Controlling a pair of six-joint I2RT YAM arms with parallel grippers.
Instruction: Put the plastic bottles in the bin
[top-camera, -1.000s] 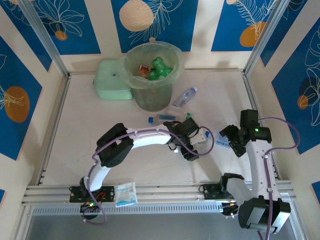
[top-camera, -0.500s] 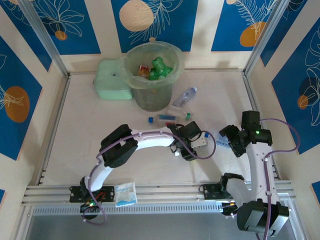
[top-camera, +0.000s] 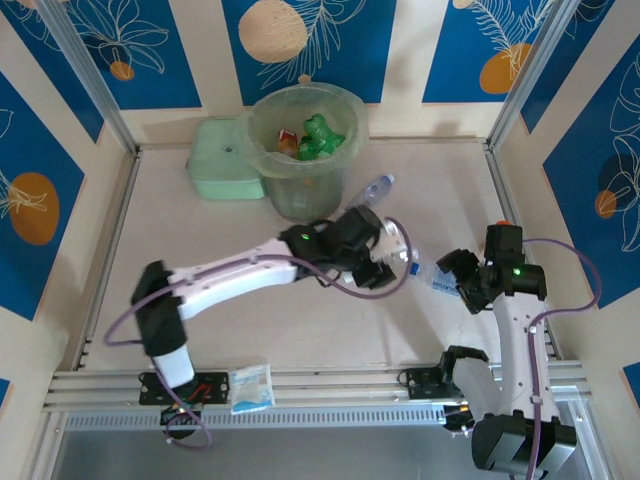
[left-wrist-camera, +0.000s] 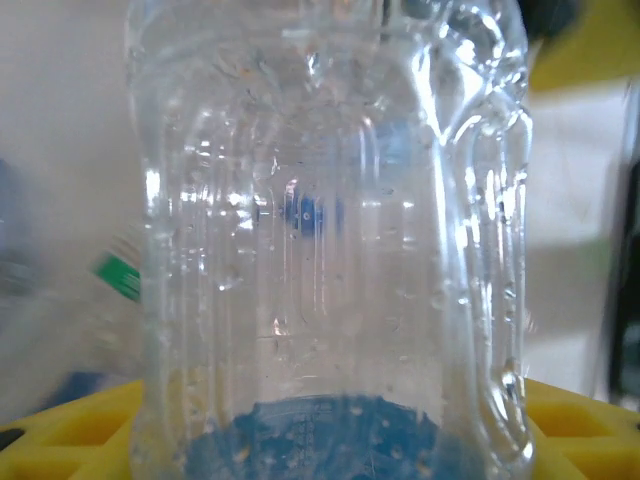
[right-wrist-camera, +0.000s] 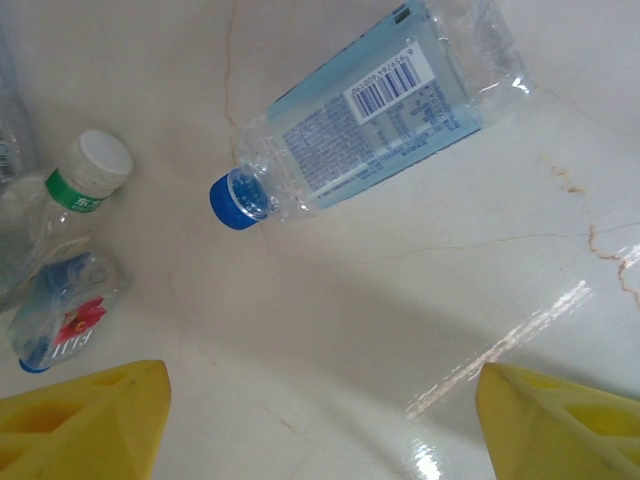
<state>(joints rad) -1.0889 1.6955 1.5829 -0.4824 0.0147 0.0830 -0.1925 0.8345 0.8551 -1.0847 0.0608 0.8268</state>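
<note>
Left tool (left-wrist-camera: 320, 425) clamps clear bottle (left-wrist-camera: 330, 230) (right tool (right-wrist-camera: 320, 405) spread, empty).

Bright, even light; blurry left wrist close-up.

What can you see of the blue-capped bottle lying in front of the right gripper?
The blue-capped bottle is clear, thin plastic with a pale blue printed label bearing a barcode. Its cap is screwed on. It lies on its side on the pale table, at a slant. Only the table touches it; the right gripper is open, apart from it.
</note>
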